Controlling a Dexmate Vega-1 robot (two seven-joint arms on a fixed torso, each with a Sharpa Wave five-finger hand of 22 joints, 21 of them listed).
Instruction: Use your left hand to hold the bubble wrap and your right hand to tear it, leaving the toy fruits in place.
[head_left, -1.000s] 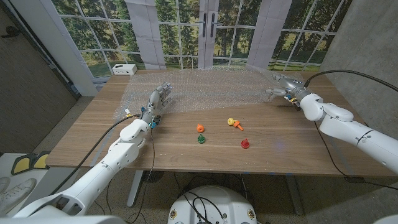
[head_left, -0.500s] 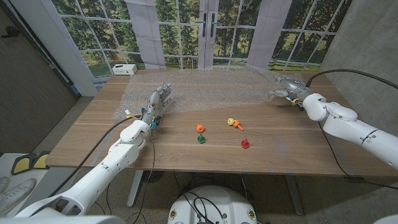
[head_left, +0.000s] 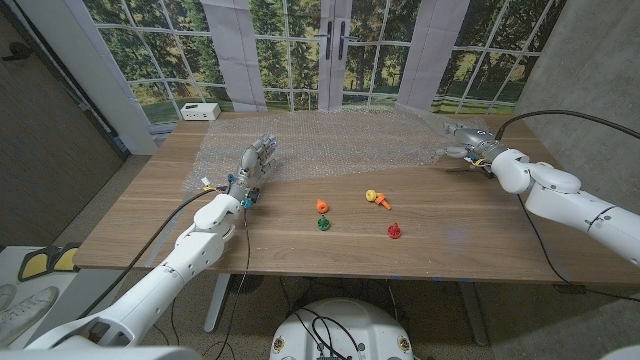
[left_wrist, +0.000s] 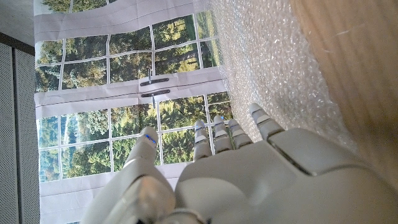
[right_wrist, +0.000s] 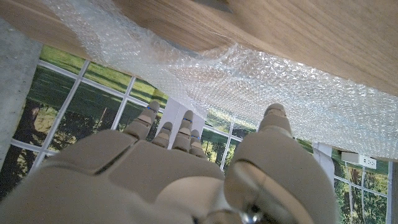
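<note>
Two arms reached up from the bottom corners of the head view toward the bubble wrap (head_left: 330, 140), a clear sheet spread across the far half of the wooden table (head_left: 300, 235), upper centre of the frame. The left hand (head_left: 256, 162) stood on its edge at the sheet's near-left border, left of centre, fingers straight and close together, pointing away; whether it pressed the wrap could not be told. The right hand (head_left: 463, 140) sat at the sheet's right end, upper right, fingers open at the rumpled edge; a real grip could not be made out. Five toy fruits lay on bare wood at centre frame, apart from the sheet: two orange ones (head_left: 321, 205), a green one (head_left: 324, 223), a yellow one (head_left: 376, 197) and a red one (head_left: 394, 231). A white box (head_left: 199, 111) sat at the table's upper-left corner.

Left wrist view: the left hand (left_wrist: 249, 174) filled the lower frame, fingers (left_wrist: 261, 121) extended side by side, with the bubble wrap (left_wrist: 273, 56) beside them in the upper right.

Right wrist view: the right hand (right_wrist: 180, 168) showed fingers (right_wrist: 149, 118) and thumb slightly apart, just short of the bunched bubble wrap (right_wrist: 249, 74) across the upper frame.
</note>
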